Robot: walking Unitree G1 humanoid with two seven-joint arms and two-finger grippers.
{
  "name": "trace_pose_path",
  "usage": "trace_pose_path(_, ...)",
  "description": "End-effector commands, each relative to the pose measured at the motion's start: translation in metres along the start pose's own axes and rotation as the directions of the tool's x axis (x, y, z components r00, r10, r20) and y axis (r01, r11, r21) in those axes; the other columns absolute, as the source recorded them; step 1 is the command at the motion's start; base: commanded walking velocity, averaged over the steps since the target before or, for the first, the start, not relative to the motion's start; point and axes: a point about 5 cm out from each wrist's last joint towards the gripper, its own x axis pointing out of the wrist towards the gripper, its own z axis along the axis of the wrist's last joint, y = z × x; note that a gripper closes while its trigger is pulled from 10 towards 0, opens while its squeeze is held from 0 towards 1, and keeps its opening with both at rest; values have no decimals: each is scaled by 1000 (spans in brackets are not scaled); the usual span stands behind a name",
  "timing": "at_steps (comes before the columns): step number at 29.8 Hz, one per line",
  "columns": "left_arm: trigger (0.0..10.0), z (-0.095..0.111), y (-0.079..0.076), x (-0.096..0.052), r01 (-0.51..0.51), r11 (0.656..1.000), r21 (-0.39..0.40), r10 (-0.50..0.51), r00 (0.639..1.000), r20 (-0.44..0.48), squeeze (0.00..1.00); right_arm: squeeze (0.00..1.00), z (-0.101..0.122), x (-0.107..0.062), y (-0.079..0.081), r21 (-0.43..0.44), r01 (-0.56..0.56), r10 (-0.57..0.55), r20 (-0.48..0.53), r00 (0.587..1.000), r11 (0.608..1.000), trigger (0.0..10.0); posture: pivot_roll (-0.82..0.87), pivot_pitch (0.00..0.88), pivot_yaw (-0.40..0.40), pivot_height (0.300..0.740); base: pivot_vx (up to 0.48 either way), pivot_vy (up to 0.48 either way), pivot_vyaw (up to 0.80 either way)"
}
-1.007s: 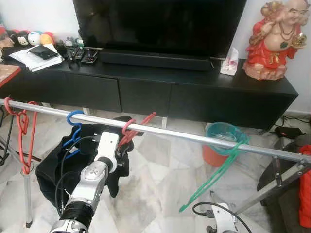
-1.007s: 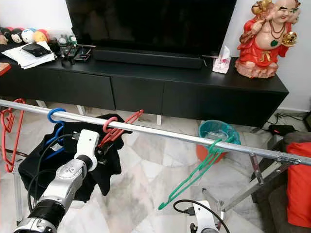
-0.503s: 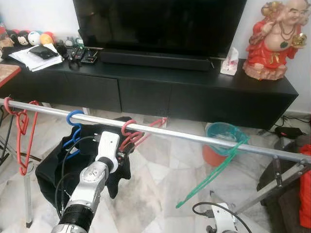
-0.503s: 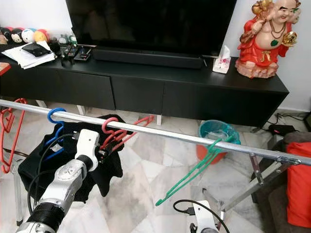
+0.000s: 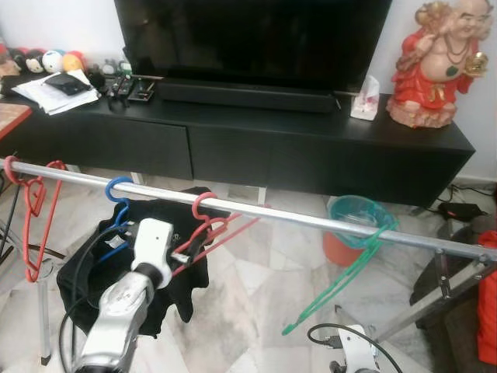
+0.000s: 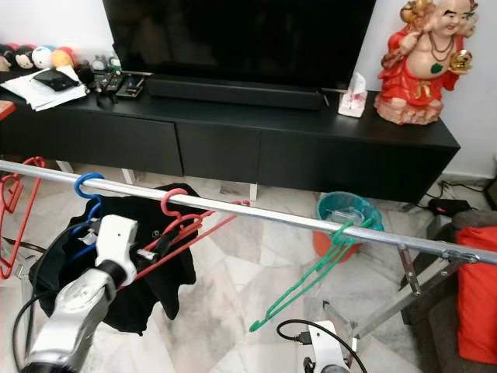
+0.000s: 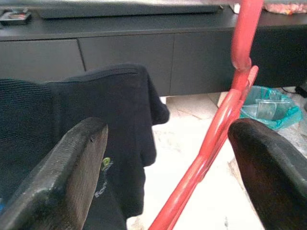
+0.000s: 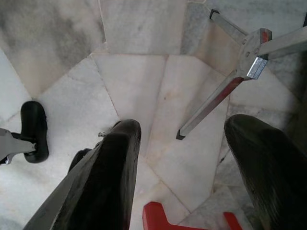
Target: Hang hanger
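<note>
Black and wide, a low TV cabinet [image 5: 311,148] carries a dark television [image 5: 256,39], with a red laughing-Buddha statue [image 5: 439,62] on its tabletop. In front of you a long silver metal rail [image 5: 311,219] crosses the scene on a folding stand.

The salmon-red plastic hanger [image 5: 213,229] already has its hook over the rail, between a blue hanger [image 5: 116,203] and a green hanger [image 5: 349,268] well apart to your right. A red hanger [image 5: 31,210] hangs at the rail's left end. A black T-shirt [image 5: 101,264] drapes behind the left arm.

Your left gripper [image 5: 190,250] sits just below the rail beside the salmon-red hanger's lower bar. The left wrist view shows what the head views cannot: the fingers [image 7: 72,172] are spread wide, with the hanger passing between them and apparently touching neither. So the hang looks done, and the step in hand is the release. Next, draw the arm back and down without snagging the bar.

Your right gripper [image 8: 177,163] hangs idle over the marble floor [image 8: 139,72], fingers parted.
</note>
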Motion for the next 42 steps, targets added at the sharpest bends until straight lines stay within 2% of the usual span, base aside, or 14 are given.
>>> trace_pose_path(1, 10000, 9, 0, -13, 30, 1000, 2, -30, 999, 36, 0, 0, 0, 0, -1, 6, 5, -5, -3, 1000, 1000, 10000, 53, 0, -37, 740, 0, 0, 0)
trace_pose_path(6, 10000, 13, -6, -41, 104, 994, -13, -103, 994, 48, 0, 0, 0, 0, -1, 10, 7, -7, -3, 1000, 1000, 10000, 55, 0, -39, 740, 0, 0, 0)
trace_pose_path(7, 10000, 10, -9, -56, 150, 989, -19, -149, 989, 13, 0, 0, 0, 0, -2, 12, 10, -10, -3, 1000, 1000, 10000, 59, 0, -36, 740, 0, 0, 0)
trace_pose_path(8, 10000, 10, -9, -56, 150, 989, -19, -149, 989, 13, 0, 0, 0, 0, -2, 12, 10, -10, -3, 1000, 1000, 10000, 59, 0, -36, 740, 0, 0, 0)
trace_pose_path(9, 10000, 2, -11, -75, 193, 981, -26, -194, 980, -52, 0, 0, 0, 0, -2, 14, 12, -12, -3, 1000, 1000, 10000, 61, 0, -36, 740, 0, 0, 0)
trace_pose_path(13, 10000, -12, -11, -99, 254, 966, -49, -258, 951, -169, 0, 0, 1, 0, -3, 16, 14, -14, -3, 1000, 1000, 10000, 65, 0, -40, 740, 0, 0, 0)
trace_pose_path(42, 10000, -12, -11, -99, 254, 966, -49, -258, 951, -169, 0, 0, 1, 0, -3, 16, 14, -14, -3, 1000, 1000, 10000, 65, 0, -40, 740, 0, 0, 0)
